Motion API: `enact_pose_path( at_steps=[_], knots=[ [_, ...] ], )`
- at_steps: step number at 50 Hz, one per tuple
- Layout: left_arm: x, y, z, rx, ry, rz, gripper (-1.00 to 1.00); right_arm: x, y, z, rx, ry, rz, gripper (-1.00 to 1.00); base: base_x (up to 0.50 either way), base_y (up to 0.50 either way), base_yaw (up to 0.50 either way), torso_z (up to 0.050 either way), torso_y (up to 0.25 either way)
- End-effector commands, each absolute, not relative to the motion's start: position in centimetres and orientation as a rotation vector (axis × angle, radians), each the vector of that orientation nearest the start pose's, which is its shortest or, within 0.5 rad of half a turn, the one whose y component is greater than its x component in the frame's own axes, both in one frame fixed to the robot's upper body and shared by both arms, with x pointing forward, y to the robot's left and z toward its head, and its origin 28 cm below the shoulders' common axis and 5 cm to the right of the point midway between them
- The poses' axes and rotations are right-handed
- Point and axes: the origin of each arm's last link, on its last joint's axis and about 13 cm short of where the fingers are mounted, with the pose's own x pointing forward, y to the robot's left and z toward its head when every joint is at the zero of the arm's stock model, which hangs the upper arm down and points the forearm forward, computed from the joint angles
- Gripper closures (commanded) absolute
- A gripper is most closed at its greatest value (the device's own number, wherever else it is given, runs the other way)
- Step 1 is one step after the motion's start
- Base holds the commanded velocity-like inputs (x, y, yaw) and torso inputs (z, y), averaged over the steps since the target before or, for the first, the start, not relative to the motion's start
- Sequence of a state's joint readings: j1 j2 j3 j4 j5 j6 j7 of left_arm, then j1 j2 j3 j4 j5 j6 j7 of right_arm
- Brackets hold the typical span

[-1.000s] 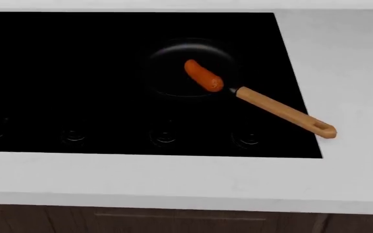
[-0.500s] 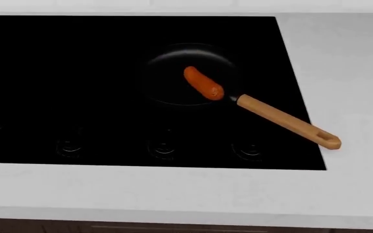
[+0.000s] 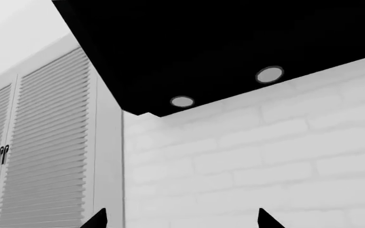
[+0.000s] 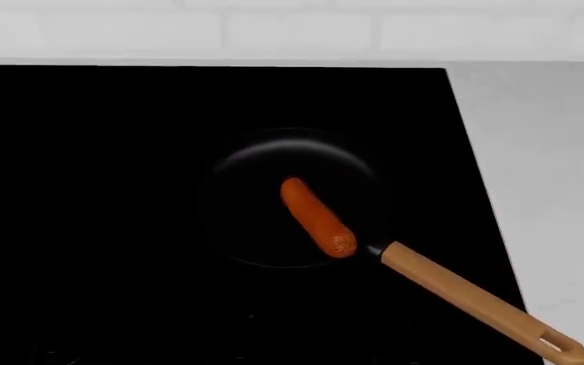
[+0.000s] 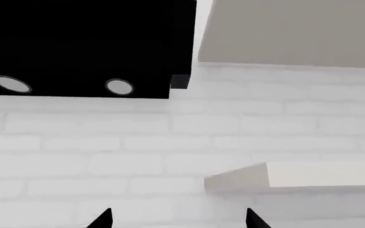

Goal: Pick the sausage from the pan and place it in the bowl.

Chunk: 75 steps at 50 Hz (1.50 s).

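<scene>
The sausage (image 4: 316, 216) lies in the pan (image 4: 246, 220) on the black cooktop (image 4: 89, 190), its long axis slanting toward the wooden handle (image 4: 480, 304). Both my jaws stand spread, aimed up at the brick wall (image 5: 169, 137), the right arm visibly nearer.

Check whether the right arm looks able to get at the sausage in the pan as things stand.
Probably not yet. The sausage lies uncovered in the pan, so nothing blocks it, but the right claw faces the brick wall, open, and no arm shows over the hob.
</scene>
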<state>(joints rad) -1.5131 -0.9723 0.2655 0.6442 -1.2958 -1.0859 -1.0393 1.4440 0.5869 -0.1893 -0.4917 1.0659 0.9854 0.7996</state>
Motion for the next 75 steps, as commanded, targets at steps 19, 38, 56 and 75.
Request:
enact_pose_path(
  at_steps=[19,38,56,75],
  knots=[
    [18.9,29.1,38.6,0.243,-0.668,0.438,-1.0,23.8,-11.7,40.8,-0.033,-0.481,-0.02,-1.0,0.15,0.0,0.0,0.0,0.001],
    [19.4,29.5,38.1,0.254,-0.647,0.461,-1.0,31.2,-7.0,42.2,-0.096,0.136,0.247,-1.0,0.0,0.0,0.0,0.0,0.0],
    [20.5,29.5,37.6,0.257,-0.628,0.464,-1.0,33.7,-3.7,38.1,-0.123,0.395,0.34,-1.0,0.0,0.0,0.0,0.0,0.0],
    [20.8,29.8,37.0,0.254,-0.615,0.469,-1.0,31.8,-3.3,33.5,-0.181,0.483,0.334,-1.0,0.0,0.0,0.0,0.0,0.0]
  ],
)
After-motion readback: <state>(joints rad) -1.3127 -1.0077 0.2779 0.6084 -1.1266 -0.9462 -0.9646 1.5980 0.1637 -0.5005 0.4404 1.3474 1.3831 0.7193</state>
